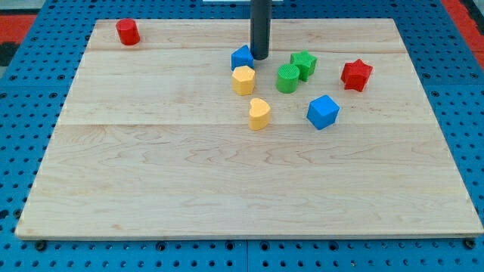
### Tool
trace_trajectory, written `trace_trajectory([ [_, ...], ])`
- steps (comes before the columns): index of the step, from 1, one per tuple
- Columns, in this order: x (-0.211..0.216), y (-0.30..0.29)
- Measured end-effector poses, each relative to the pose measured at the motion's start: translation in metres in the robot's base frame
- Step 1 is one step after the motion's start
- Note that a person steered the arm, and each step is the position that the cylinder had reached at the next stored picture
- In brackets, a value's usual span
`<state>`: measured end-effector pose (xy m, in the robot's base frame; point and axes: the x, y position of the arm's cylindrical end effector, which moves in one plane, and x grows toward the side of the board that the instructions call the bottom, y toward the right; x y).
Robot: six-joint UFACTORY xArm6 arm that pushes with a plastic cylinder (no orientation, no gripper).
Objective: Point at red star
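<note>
**A:** Start at the view's bottom edge of the table (227, 211) and work toward the top. What comes first?

**B:** The bottom half is plain wood. The nearest block is the yellow heart (259, 113), about mid-width. Just to the view's right of it sits the blue cube (324, 112), clear of it.

**A:** And behind those?

**B:** A yellow block (243, 79), roughly hexagonal, touching or nearly touching the small blue block (241, 57) behind it. Right of them are a green cylinder (287, 78) and a green star (303, 64), pressed together.

**A:** Where is the red star?

**B:** The red star (357, 75) is toward the table's right edge in the top half, near the green pair but apart from them, alone. It is compact, with no clear long axis; one arm points toward the top edge, the others fan out evenly.

**A:** And the rod?

**B:** My tip (259, 58) stands on the board near the middle of the top edge, just beside the small blue block's right side; whether they touch I cannot tell. It is a bare rod, with nothing to open or close, and it is well apart from the red star, with the green pair between.

**A:** Farthest back?

**B:** A red cylinder (128, 32) in the top-left corner.
</note>
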<state>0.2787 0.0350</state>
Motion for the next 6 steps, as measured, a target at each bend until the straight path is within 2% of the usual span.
trace_trajectory([
  [1,-0.032,0.068],
  [2,-0.035,0.193],
  [3,-0.002,0.303],
  [4,0.064,0.309],
  [5,0.085,0.269],
  [6,0.052,0.243],
])
